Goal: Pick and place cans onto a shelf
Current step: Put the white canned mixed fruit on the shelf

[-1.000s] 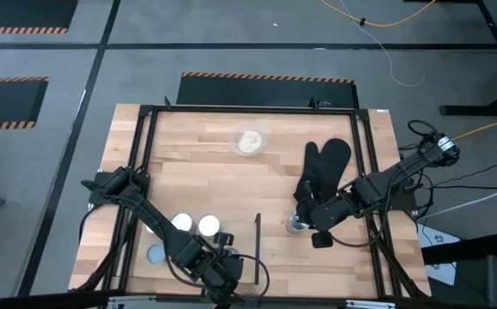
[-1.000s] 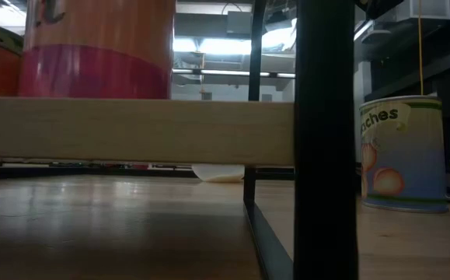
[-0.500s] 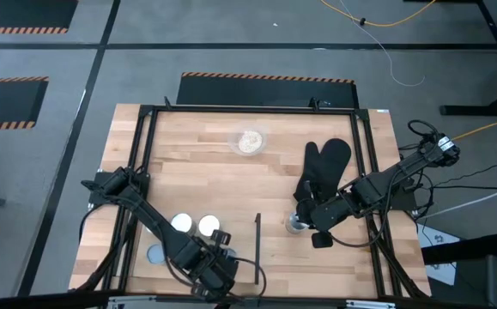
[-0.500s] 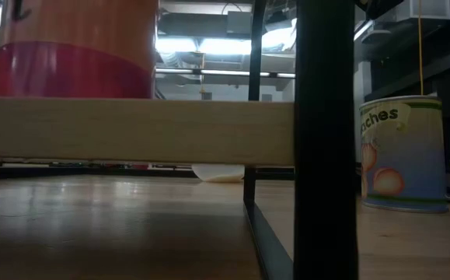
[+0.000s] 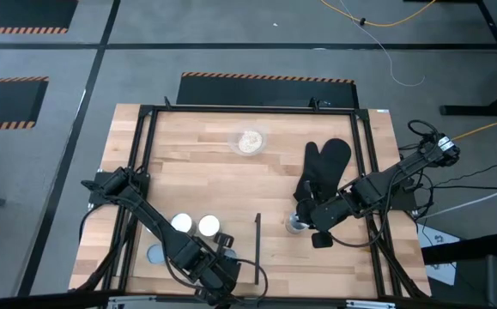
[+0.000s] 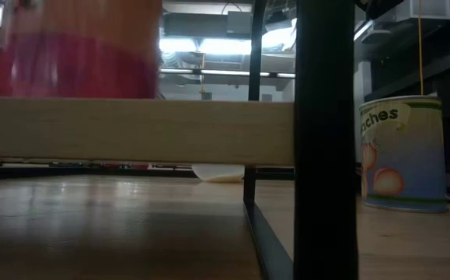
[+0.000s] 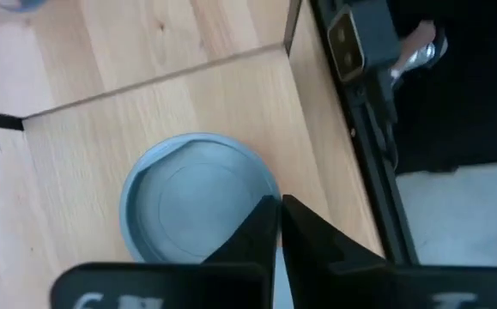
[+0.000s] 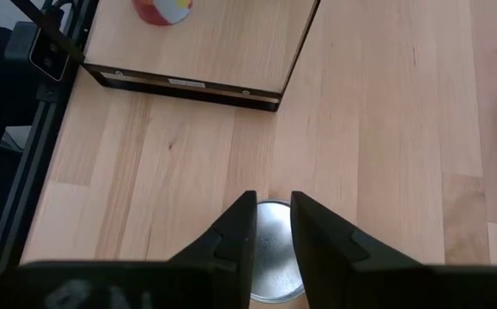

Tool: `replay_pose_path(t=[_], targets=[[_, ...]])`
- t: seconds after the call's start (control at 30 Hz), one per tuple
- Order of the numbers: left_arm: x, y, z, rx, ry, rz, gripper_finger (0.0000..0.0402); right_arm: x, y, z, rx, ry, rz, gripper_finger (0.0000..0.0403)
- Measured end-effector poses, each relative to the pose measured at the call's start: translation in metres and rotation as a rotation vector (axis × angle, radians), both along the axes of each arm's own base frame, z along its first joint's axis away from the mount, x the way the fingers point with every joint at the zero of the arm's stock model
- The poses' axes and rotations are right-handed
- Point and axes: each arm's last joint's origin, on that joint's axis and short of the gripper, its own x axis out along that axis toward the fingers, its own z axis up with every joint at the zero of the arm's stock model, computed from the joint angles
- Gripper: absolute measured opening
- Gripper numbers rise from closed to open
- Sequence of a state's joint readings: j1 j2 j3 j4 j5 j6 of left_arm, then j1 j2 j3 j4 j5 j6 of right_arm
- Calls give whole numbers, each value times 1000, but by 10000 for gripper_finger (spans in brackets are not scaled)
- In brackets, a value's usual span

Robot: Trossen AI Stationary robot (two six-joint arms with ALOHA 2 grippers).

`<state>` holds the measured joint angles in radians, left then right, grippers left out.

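My left gripper (image 7: 278, 202) is shut, fingers pointing down at the rim of a pale-blue-topped can (image 7: 188, 210) that stands on the light-wood shelf (image 7: 188, 103) near the table's near edge. In the high view the arm hides this can. Two white-topped cans (image 5: 180, 223) (image 5: 208, 226) and a pale-blue one (image 5: 156, 253) also stand on the shelf (image 5: 244, 245). An orange-and-pink can (image 6: 77, 47) shows blurred on the shelf plank (image 6: 131, 128). My right gripper (image 8: 272, 199) is part open above a silvery can (image 8: 271, 253) right of the shelf's black strip (image 5: 257, 249). My left gripper's shut fingertips (image 7: 265, 215) stand over the pale-blue can's rim (image 7: 261, 184), coming from above; I cannot tell whether they touch it. My right gripper holds its two fingers a little apart above the silvery can, slanting down from the table's right. The can stands upright on the table (image 5: 295, 227).
A black oven mitt (image 5: 325, 167) lies just beyond my right gripper. A clear bowl of grains (image 5: 249, 141) sits toward the far edge. A peach-labelled can (image 6: 403, 152) stands on the table right of the shelf's black post (image 6: 326, 140). The black table frame (image 7: 377, 172) runs close by.
The orange-and-pink can on the shelf has slid a little toward the table's left, staying upright, and shows blurred now. My right gripper and the silvery can have kept still.
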<state>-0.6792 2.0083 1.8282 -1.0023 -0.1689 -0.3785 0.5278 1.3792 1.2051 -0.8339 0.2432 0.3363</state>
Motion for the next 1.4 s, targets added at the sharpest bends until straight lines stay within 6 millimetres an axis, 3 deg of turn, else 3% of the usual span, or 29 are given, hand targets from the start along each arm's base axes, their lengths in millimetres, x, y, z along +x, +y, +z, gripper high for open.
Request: replay_pose_path(t=[0.23,0.57,0.87,1.13,1.4], targets=[[10,-1,4,-64,-92,77,4,0,0,0,0,0,0,78],[20,12,5,-220,-96,519,3,0,0,0,6,3,2,78],[20,13,5,-356,-63,794,1,0,0,0,8,4,3,78],[17,14,0,-390,10,932,1,0,0,0,8,5,4,78],[24,13,-8,-422,22,951,1,0,0,0,9,5,5,79]])
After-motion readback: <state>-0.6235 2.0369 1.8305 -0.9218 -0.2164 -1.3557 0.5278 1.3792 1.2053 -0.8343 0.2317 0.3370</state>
